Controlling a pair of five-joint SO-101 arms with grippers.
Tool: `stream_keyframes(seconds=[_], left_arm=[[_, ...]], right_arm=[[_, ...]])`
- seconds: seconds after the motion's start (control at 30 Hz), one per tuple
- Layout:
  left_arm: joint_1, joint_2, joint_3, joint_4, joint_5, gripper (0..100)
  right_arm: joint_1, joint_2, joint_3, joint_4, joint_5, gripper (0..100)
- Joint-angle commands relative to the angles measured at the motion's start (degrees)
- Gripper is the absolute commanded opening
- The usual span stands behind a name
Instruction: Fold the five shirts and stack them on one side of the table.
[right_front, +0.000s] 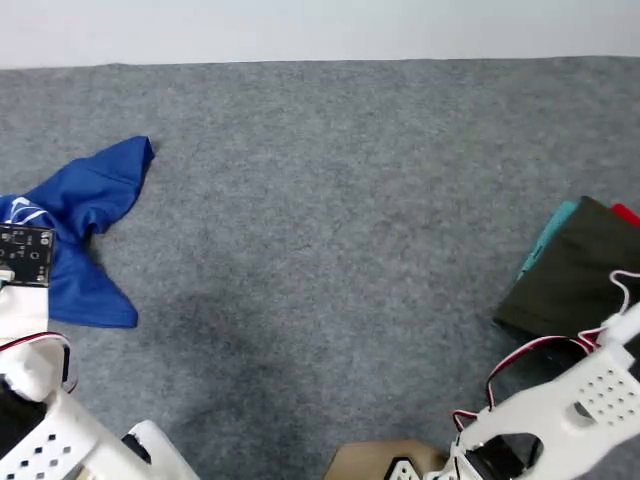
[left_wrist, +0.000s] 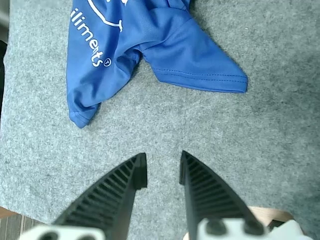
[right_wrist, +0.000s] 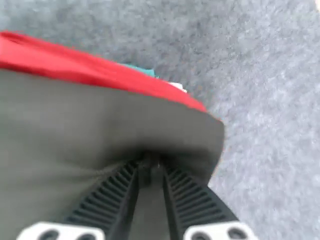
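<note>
Between shirt (right_front: 85, 200) and stack (right_front: 575, 270) — wide felt (right_front: 340, 230).

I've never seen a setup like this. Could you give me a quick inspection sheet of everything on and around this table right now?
Surface: grey felt mat covering the table.
Job's things: blue shirt lies unfolded and crumpled at one side. At the opposite side is a folded stack, with the dark shirt on top and the edges of the red shirt and teal shirt beneath.
Clutter: nothing seen.
Tools: left tool is open over bare mat, short of the blue shirt. Right tool is shut on the dark shirt's edge.
Cables: red, white and black wires run along the right arm.
Surroundings: pale wall behind the table; tan board at the near edge.
</note>
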Motion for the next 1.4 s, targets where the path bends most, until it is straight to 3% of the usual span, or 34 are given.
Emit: stream_keyframes(seconds=[0.0, 0.2, 0.4, 0.57, 0.7, 0.93, 1.1, 1.37], left_arm=[[0.26, -0.26, -0.48, 0.26, -0.44, 12], [0.26, -0.26, -0.66, 0.18, -0.44, 12], [0.26, -0.26, -0.66, 0.18, -0.44, 12], [0.26, -0.26, -0.66, 0.18, -0.44, 12], [0.26, -0.26, -0.57, 0.18, -0.44, 12], [0.26, -0.26, -0.31, 0.18, -0.44, 12], [0.26, -0.26, -0.31, 0.18, -0.44, 12], [0.26, -0.26, -0.31, 0.18, -0.44, 12]], right_arm=[[-2.95, -7.25, -7.03, 8.84, -1.67, 3.5], [-7.52, -11.12, -7.21, 22.02, -1.67, 3.5], [-5.93, -8.13, -0.7, 21.93, -1.49, 0.9], [1.19, -8.75, 5.36, 22.02, -0.97, 0.9], [5.23, -8.4, 12.92, 21.76, 5.27, 0.9], [5.14, -6.99, 13.45, 21.85, 7.03, 0.9], [0.92, -14.11, 6.33, 21.76, 7.03, 0.9], [-13.14, -15.6, 5.1, 14.9, 6.95, 0.9]])
